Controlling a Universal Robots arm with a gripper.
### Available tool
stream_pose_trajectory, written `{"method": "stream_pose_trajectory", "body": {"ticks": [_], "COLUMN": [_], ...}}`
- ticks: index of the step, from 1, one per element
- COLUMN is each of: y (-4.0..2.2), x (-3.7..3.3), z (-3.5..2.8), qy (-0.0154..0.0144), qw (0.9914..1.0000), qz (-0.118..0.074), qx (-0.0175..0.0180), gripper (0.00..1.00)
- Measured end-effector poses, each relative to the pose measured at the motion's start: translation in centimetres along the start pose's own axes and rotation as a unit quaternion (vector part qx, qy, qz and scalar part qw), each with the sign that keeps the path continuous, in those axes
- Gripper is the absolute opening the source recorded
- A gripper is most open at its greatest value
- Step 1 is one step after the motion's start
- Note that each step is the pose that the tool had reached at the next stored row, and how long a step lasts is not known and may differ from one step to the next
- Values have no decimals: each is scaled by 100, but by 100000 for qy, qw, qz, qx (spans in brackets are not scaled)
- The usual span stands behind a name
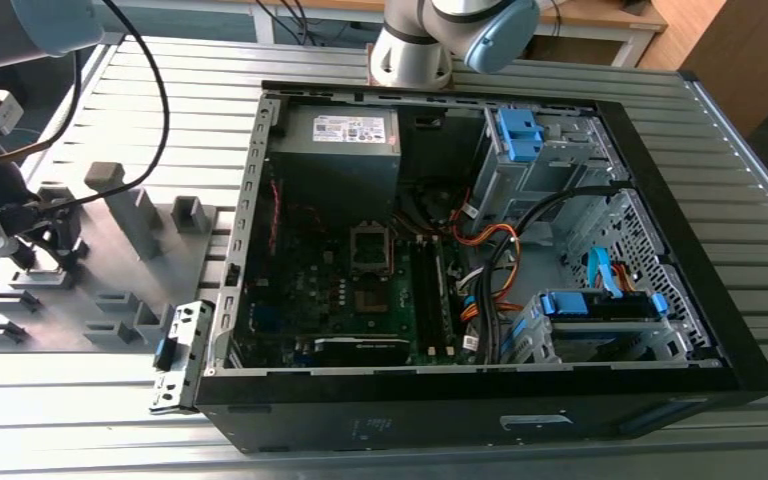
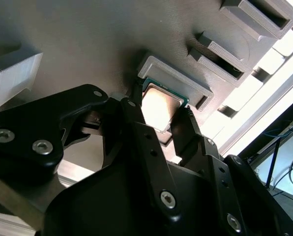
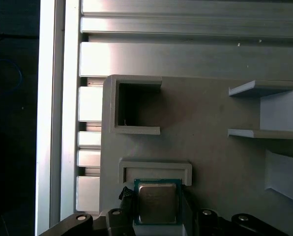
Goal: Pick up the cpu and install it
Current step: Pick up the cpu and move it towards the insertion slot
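The cpu, a small square chip with a pale silvery top and green rim, lies on the grey fixture plate against a low U-shaped holder. In the first wrist view the cpu sits just under that holder. My gripper has one black finger beside each of two opposite edges of the chip, not yet shut on it. In the exterior view the gripper hangs low over the fixture plate at the exterior view's left. The silver socket frame lies on the motherboard inside the open computer case.
Raised grey holders and pockets stand on the fixture plate around the gripper. The case holds a power-supply box, orange cables and blue drive brackets. Everything rests on a ribbed aluminium table.
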State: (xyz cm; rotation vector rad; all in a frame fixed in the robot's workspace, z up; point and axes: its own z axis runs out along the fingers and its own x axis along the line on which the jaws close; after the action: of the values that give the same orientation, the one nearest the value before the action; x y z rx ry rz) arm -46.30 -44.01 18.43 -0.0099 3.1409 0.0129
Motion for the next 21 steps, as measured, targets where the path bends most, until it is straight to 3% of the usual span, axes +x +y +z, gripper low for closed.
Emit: {"method": "stream_pose_trajectory", "body": {"ticks": [17,21], "y": [0,0], "x": [0,0], "z": [0,-30], "qy": [-13,-3], "qw": [100000,100000], "qz": [1,1], "qx": [-9,-2], "gripper": [47,47]}}
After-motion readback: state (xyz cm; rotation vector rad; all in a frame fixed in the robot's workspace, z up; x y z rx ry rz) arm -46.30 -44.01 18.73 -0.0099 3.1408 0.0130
